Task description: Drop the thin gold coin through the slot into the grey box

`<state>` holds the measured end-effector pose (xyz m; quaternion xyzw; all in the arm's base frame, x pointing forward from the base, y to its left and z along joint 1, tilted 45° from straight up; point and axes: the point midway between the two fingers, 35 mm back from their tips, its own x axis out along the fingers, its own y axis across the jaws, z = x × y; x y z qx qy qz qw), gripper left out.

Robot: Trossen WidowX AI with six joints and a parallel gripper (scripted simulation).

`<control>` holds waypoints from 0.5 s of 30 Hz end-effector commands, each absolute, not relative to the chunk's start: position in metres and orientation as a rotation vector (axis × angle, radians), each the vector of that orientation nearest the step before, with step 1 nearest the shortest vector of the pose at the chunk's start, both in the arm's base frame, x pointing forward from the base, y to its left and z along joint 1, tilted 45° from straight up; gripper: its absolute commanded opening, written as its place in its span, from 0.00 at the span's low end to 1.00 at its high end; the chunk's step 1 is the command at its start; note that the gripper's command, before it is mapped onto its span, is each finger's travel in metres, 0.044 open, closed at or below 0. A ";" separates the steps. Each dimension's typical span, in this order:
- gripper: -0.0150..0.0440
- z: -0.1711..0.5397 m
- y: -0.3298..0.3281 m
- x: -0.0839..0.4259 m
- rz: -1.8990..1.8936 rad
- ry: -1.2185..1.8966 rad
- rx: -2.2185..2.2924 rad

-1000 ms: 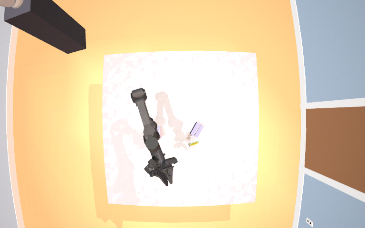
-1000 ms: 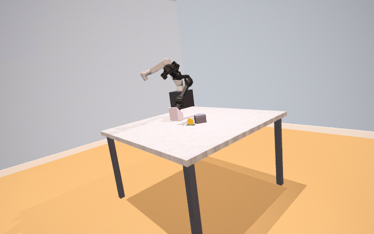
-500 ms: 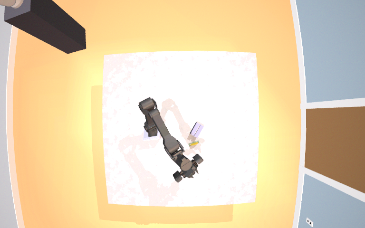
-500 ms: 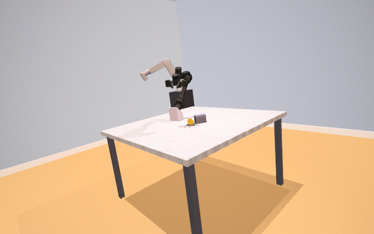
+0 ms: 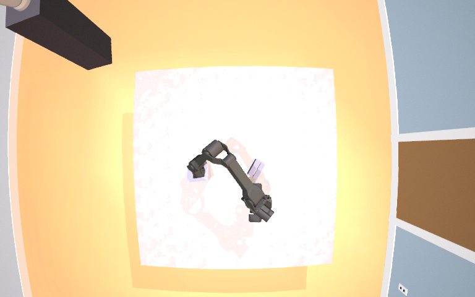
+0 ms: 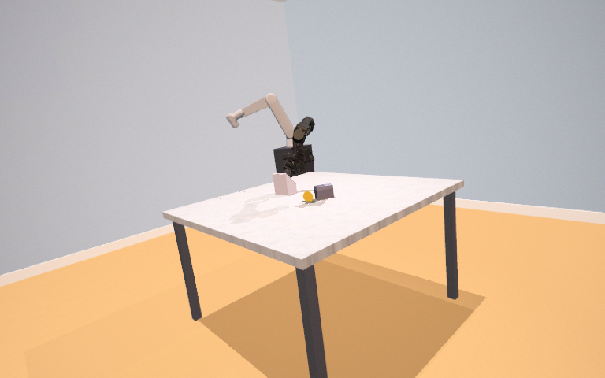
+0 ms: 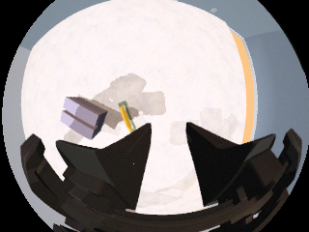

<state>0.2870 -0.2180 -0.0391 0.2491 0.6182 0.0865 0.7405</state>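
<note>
The gold coin [image 6: 307, 196] [image 7: 126, 119] stands on edge in the dark-green holder [image 6: 308, 201] [image 7: 122, 103]. The arm hides both in the top view. The closed grey box [image 5: 253, 166] [image 6: 323, 192] [image 7: 79, 109] stands beside them, and its lid slot shows as a dark line in the wrist view. My gripper [image 7: 169, 127] is partly open, with nothing between its fingers. It is above the table, and the coin and holder show just beyond and left of the left fingertip in the wrist view. The fingertips are not clear in the top and exterior views.
The white table [image 5: 167, 112] [image 6: 250, 231] carries everything. A pale block with a sloping side [image 6: 281, 184] stands left of the coin in the exterior view. A second, light-coloured arm [image 6: 280, 115] rises from a dark pedestal [image 5: 70, 34] beyond the table.
</note>
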 end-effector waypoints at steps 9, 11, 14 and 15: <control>0.53 -0.044 -0.153 0.291 0.690 1.384 0.485; 0.53 -0.044 -0.153 0.291 0.690 1.384 0.485; 0.53 -0.062 -0.136 0.292 0.690 1.384 0.486; 0.53 -0.067 -0.130 0.292 0.690 1.383 0.486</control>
